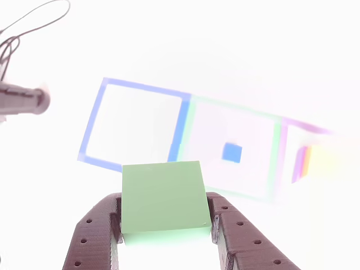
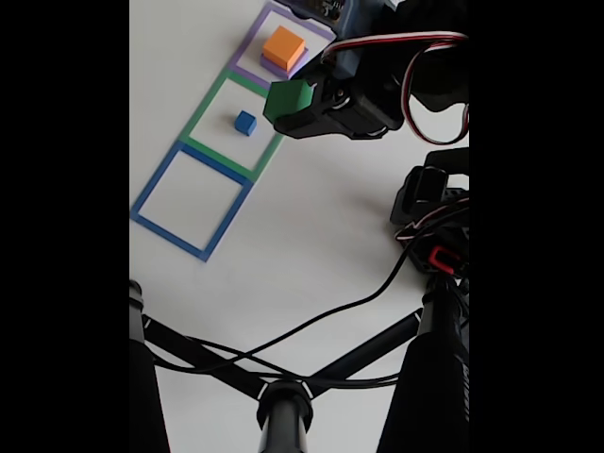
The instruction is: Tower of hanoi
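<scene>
On the white table [image 2: 311, 236], going L to R in the fixed view: the blue square outline [image 2: 192, 200] sits bare, nothing in it. Next, the green square outline [image 2: 209, 106] w/ the small blue cube [image 2: 245, 123] parked inside, approx mid-square. Just R of that and up in the air, the green cube [image 2: 288, 99] is pinched in the gripper [image 2: 294, 111], lifted clear of the table so it can travel w/o knocking the little blue one. Beyond it, the purple square outline [image 2: 247, 45] holds the pale-purple slab [image 2: 273, 66] w/ the orange cube [image 2: 284, 46] on top, widest at the bottom as the puzzle demands.

In the other view, washed out by glare, both dark fingers [image 1: 93, 236] press the green cube's [image 1: 164, 199] side faces: jaws closed on it, grip looks square. Past it lie the blue outline [image 1: 90, 126], then the blue cube [image 1: 232, 152] in the green outline [image 1: 277, 138].

My guess: green is headed for the orange stack or the free blue square; it can't go on the smaller blue cube.
</scene>
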Motion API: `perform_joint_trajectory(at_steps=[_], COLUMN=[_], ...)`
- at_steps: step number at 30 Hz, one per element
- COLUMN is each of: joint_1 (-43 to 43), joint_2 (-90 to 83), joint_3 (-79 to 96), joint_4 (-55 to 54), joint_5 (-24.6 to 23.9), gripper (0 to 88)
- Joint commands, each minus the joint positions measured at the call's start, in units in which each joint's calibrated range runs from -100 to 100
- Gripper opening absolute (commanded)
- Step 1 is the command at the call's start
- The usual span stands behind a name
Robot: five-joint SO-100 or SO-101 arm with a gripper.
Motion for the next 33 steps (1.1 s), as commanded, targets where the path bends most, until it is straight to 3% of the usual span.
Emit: perform_joint_trajectory(at_steps=[1,7,18,27,33], joint_1=[-4.13,-6.72,-8.06,-7.39,-6.43], joint_2=[0.12,-3.03,-6.99,8.68,23.21], joint_3=[1.19,19.01,63.92,85.10,86.55], joint_4=[-2.63,-16.72,-66.84,-110.48,-128.62], joint_5=[0.00,0.00,0.00,0.00,0.00], gripper=[6.1,6.0,6.2,5.2,5.6])
